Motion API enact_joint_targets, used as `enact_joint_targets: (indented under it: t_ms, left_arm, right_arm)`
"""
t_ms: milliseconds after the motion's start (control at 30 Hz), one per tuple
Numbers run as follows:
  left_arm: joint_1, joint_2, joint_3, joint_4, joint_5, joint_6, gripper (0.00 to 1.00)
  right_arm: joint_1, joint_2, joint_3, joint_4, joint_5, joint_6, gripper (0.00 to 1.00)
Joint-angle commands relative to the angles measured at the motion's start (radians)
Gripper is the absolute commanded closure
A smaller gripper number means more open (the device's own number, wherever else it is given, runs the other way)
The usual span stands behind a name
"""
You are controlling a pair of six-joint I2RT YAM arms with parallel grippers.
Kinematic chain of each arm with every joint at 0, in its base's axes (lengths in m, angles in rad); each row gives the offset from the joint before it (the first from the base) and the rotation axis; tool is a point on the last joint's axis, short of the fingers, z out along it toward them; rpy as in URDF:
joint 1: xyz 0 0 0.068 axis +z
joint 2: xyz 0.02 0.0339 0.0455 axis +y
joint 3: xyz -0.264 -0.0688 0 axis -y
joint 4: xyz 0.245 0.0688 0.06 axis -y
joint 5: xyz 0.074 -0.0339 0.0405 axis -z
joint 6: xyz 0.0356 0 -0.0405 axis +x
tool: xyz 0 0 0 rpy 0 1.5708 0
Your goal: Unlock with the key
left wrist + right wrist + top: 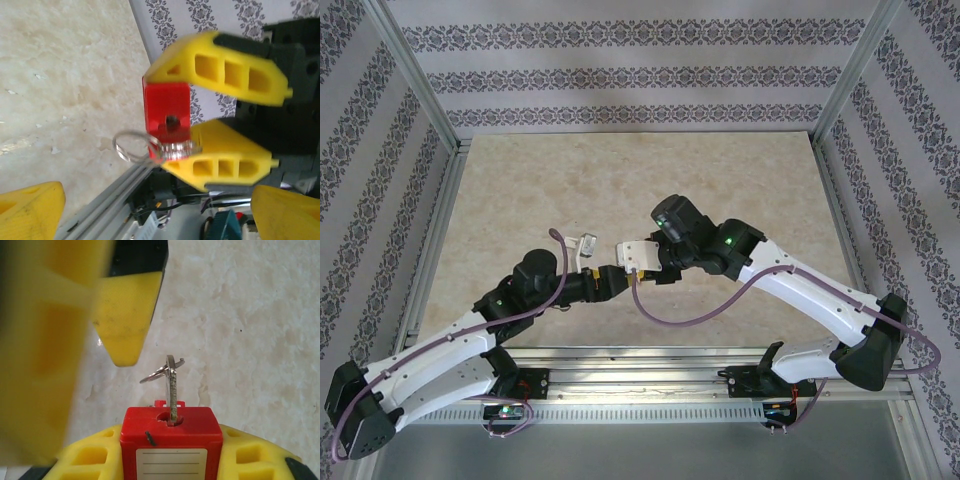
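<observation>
The padlock [171,426] is clamped by the right gripper [171,439]; its thin, slippery key [172,385] is best pinched at its head by the wide-open left gripper [157,210].

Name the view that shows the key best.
Right wrist: the key stands edge-on in the red padlock, sharp and close. Left wrist shows it blurred, with its ring; from the top it is too small to tell.

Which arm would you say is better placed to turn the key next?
Left: the left end effector is open and faces the key, while the right end effector is shut on the red padlock.
</observation>
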Motion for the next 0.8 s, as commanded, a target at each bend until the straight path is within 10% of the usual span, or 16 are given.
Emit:
enact_joint_targets:
  t_ms: [0,767]
  left_arm:
    - [0.017,0.038,-0.018,0.148,0.027,-0.149,0.06]
    - [0.023,0.146,0.013,0.193,0.019,-0.126,0.44]
  right_arm:
    - [0.016,-0.022,-0.018,0.02,0.01,-0.015,1.0]
    - [0.038,-0.028,-0.028,-0.014,-0.086,0.043,1.0]
